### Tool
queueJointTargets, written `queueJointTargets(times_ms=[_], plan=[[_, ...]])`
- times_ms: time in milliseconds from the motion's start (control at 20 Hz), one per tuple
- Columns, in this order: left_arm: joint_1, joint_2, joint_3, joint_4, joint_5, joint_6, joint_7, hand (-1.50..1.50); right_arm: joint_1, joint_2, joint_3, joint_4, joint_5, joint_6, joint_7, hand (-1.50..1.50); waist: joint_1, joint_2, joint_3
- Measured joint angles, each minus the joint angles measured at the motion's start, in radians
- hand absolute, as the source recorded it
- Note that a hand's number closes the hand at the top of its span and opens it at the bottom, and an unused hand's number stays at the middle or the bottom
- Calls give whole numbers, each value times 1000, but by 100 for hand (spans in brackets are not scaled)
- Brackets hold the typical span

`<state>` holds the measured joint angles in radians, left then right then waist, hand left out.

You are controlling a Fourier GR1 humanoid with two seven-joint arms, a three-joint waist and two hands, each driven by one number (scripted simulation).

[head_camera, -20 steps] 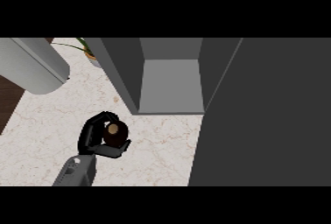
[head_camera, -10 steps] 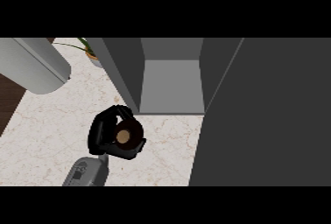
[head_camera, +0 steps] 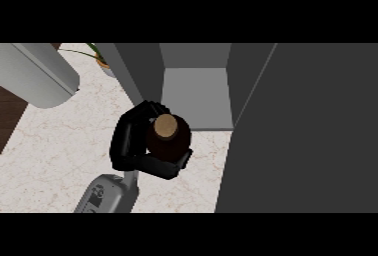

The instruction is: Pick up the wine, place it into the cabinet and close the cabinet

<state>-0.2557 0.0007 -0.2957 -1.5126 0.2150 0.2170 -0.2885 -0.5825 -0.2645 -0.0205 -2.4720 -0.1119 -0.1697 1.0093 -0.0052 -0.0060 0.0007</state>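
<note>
The left hand [head_camera: 127, 145] was clenched around the wine bottle [head_camera: 167, 142], its palm on the bottle's left and its fingers curled over the far and near sides, so that only the round tan top and a little dark brown body showed. The bottle stood roughly upright above the marble counter [head_camera: 63, 150], just in front of the cabinet [head_camera: 139, 65] and level with the front edge of its left wall; whether it had cleared the counter could not be told from above. To do this step well, the hand probably needed to carry the bottle a little to the right before going forward, so the knuckles missed that wall. It also needed to hold the bottle upright and set it well back on the grey cabinet floor. The dark cabinet door [head_camera: 310, 130] stood open on the right and would need free room to swing. A pale grey cylinder [head_camera: 37, 75] and a plant [head_camera: 94, 51] lay close together at the far left.
</note>
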Motion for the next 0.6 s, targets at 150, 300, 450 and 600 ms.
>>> queueJointTargets(times_ms=[150,300,450,600], plan=[[-69,0,-32,-51,-14,98,109,150,-6,-8,-11,0,-5,5,4,-150,-3,0,0],[-174,0,-35,-40,-14,179,194,150,4,-2,12,-3,-5,5,7,-150,-9,1,0],[-248,0,-16,-23,-11,224,266,150,8,-12,-12,-3,-11,13,7,-150,-9,2,0],[-293,0,14,22,-7,225,268,150,14,-13,-30,0,-18,23,-3,-150,-8,4,0]])
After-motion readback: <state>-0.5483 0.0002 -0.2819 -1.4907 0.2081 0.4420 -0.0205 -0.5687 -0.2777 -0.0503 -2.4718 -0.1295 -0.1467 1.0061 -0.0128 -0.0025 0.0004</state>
